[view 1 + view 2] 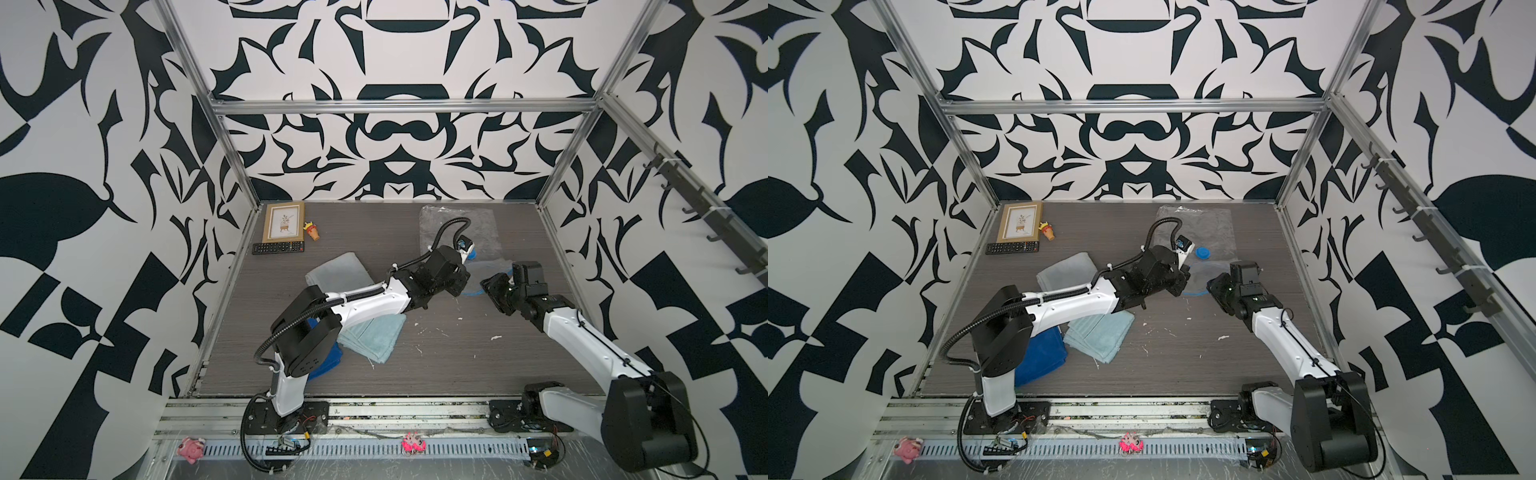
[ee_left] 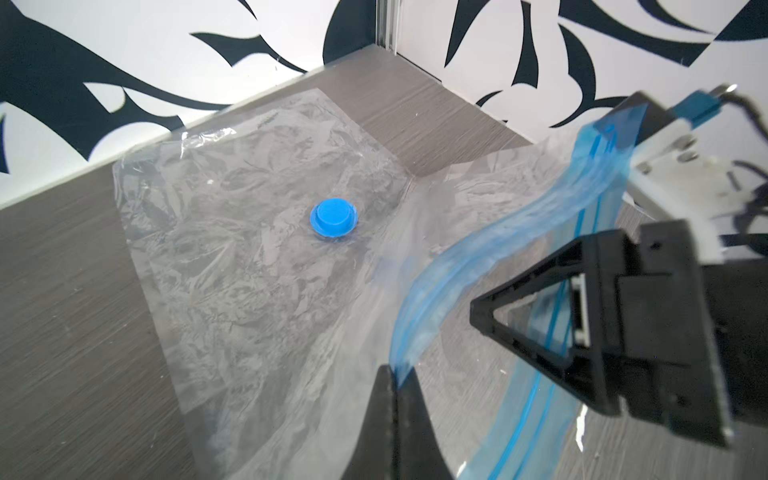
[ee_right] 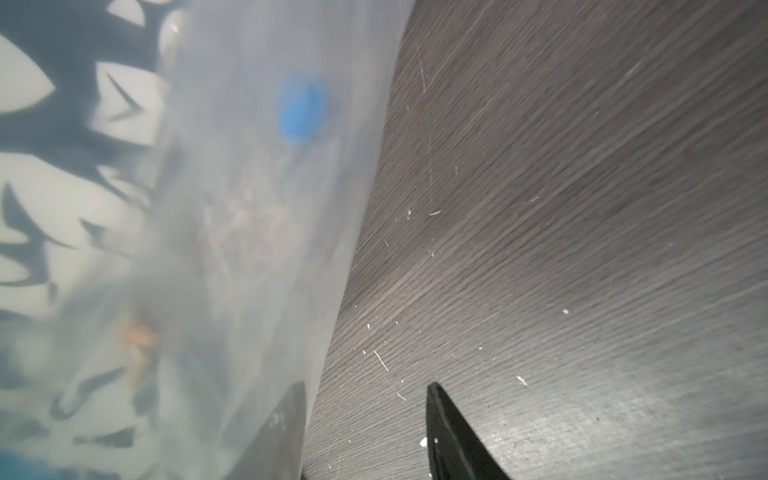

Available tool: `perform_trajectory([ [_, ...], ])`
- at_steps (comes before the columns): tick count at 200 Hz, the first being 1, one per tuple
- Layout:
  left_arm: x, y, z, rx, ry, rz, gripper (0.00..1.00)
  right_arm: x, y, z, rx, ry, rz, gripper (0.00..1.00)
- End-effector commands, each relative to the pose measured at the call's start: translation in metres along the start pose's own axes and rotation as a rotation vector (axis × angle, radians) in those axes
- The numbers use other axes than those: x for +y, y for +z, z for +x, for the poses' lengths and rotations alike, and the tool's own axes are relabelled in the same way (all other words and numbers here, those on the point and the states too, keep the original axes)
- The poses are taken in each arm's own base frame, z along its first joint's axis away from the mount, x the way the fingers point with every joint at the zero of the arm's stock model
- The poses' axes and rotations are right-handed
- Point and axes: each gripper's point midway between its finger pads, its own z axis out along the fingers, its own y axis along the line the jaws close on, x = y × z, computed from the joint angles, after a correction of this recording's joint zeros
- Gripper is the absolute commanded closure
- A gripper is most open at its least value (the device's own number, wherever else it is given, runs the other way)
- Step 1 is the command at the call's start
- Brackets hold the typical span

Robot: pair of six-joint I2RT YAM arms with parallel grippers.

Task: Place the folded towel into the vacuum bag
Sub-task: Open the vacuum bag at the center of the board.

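My left arm (image 1: 365, 301) and right arm (image 1: 582, 332) are white-and-black, walls (image 1: 395, 137) black-on-white swirls, table (image 1: 457, 353) grey woodgrain, vacuum bag (image 2: 249, 257) clear with blue zip strip (image 2: 453, 266) and valve cap (image 2: 333, 218), plus grey towel (image 1: 338, 270), pale teal towel (image 1: 374, 336), royal blue towel (image 1: 1040, 357).

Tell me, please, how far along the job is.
Done: the left gripper holds up the zip strip of the vacuum bag. In hand: the right gripper, jaws apart, straddles a bag layer. Left: the grey towel, light blue towel and dark blue towel lie outside it.

Right gripper (image 3: 365, 386) jaws apart astride vacuum bag (image 3: 249, 249) edge; blurred blue cap (image 3: 303, 108), probably valve.
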Motion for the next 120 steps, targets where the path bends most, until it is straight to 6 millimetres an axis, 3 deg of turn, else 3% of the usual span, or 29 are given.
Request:
perform_trajectory([
  [1,-0.005,-0.019,-0.031,-0.107,0.002,-0.028,1.00,0.022,-0.006,-0.016,-0.070,-0.037,-0.045,0.64],
  [80,-0.006,-0.025,-0.028,-0.157,0.107,-0.157,1.00,0.030,-0.015,-0.022,-0.112,-0.082,-0.067,0.91],
  [100,-0.005,-0.027,-0.023,-0.142,0.115,-0.159,0.73,0.039,-0.019,-0.022,-0.117,-0.114,-0.097,1.00],
  [120,-0.007,-0.026,-0.013,-0.097,0.134,-0.143,0.45,0.051,-0.021,-0.021,-0.117,-0.155,-0.140,1.00],
])
